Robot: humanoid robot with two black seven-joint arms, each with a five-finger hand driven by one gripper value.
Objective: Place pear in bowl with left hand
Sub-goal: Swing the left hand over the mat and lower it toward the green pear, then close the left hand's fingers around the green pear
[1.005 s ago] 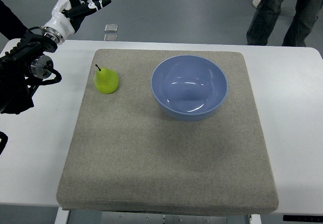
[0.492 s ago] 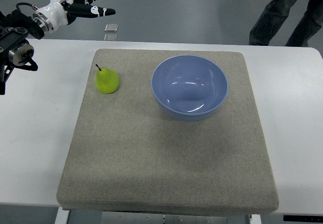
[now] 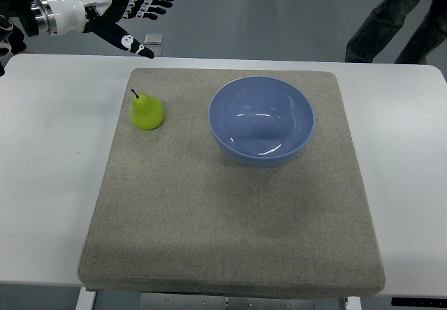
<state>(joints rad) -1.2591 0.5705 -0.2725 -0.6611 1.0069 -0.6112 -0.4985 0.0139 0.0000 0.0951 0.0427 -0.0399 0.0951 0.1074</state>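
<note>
on the grey mat point(image 3: 230, 219), left part: green pear point(image 3: 147, 112), upright, untouched, well apart from the blue bowl point(image 3: 261, 120) at centre-right; above the table's point(image 3: 49, 184) far left edge: left hand point(image 3: 122, 13), fingers spread, holding nothing; top right: a person's legs point(image 3: 401, 17).

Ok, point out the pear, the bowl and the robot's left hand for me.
pear point(image 3: 147, 112), top view, on the middle of its green body
bowl point(image 3: 222, 137), top view, on its blue left wall
left hand point(image 3: 124, 11), top view, on the palm, fingers spread
</note>
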